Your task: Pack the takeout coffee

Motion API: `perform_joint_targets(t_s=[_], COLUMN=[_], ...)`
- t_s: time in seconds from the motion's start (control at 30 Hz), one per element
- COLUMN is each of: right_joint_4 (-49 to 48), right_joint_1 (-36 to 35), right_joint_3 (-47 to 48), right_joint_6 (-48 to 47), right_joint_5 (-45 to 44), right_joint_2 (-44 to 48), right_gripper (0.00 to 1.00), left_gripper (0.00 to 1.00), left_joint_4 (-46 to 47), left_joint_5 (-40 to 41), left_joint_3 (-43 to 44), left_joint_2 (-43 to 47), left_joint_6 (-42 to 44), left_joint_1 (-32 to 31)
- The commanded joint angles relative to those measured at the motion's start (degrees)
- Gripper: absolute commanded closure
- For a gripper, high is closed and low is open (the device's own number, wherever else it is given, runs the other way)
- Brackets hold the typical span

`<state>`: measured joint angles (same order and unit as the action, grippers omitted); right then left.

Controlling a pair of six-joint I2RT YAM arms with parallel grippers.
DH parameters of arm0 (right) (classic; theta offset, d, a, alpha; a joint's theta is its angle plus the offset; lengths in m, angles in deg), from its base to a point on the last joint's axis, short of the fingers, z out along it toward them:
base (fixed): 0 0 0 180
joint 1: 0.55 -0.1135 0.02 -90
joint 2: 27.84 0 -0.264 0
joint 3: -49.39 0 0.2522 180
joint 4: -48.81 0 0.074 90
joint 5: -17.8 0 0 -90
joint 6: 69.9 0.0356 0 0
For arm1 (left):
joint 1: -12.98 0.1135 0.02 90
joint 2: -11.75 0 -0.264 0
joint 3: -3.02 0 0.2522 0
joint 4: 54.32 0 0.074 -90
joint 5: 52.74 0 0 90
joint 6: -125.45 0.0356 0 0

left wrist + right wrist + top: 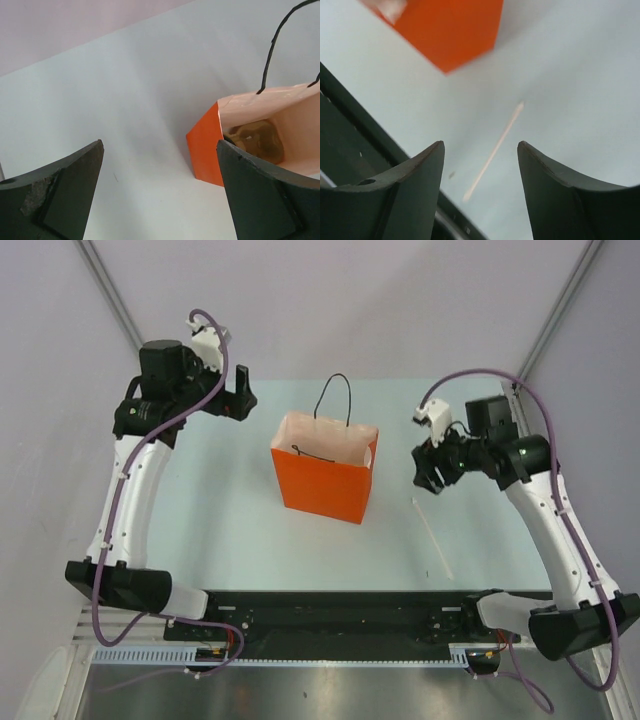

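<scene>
The tall orange paper bag (322,480) with black cord handles stands upright and open in the middle of the table. In the left wrist view a tan-brown thing (256,140), which looks like the kraft cup, lies inside the bag (204,145) at its bottom; I cannot make out its black lid. My left gripper (240,400) hangs open and empty above the table, left of and behind the bag; its jaws (160,145) stand wide apart. My right gripper (428,468) is open and empty to the right of the bag, its jaws (480,145) over bare table.
A thin pale stick (432,538) lies on the table right of the bag, below the right gripper; it also shows in the right wrist view (492,152). The black base rail (340,605) runs along the near edge. Grey walls close in the back and sides.
</scene>
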<state>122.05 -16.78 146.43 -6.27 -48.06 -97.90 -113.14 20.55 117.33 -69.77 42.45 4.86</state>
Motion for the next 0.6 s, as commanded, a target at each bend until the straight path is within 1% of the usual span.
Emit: perform_joint_targets(t_s=[0.0,0.17,0.27,0.33,0.4,0.47,0.57], right_joint_4=[4.9,1.3,0.1,-0.9,-2.6,-4.0,-5.1], right_joint_1=[1.5,2.3,3.0,3.2,3.1,3.1,3.2], right_joint_3=[-10.3,-17.2,-18.5,-19.0,-18.9,-18.9,-18.9], right_joint_6=[-0.2,2.7,4.0,4.6,4.4,4.7,6.4], right_joint_5=[-12.4,-16.5,-16.1,-15.6,-15.6,-15.3,-13.2], right_joint_2=[0.3,-3.8,-7.1,-10.3,-12.3,-16.2,-21.2], right_gripper=[0.37,0.38,0.44,0.53,0.54,0.55,0.55], left_gripper=[0.00,0.01,0.01,0.00,0.01,0.00,0.01], left_joint_4=[3.7,5.9,8.2,8.8,8.8,8.5,7.1], left_joint_5=[-2.0,-3.2,-3.7,-3.6,-3.4,-3.1,-2.6], left_joint_3=[-3.9,-8.4,-12.6,-15.2,-17.3,-18.8,-21.9], left_joint_2=[3.0,4.7,7.0,8.0,9.9,12.3,15.0], left_joint_6=[-3.0,-5.2,-6.3,-6.7,-6.7,-6.6,-6.7], left_joint_1=[1.1,1.5,1.7,1.9,2.2,2.9,3.9])
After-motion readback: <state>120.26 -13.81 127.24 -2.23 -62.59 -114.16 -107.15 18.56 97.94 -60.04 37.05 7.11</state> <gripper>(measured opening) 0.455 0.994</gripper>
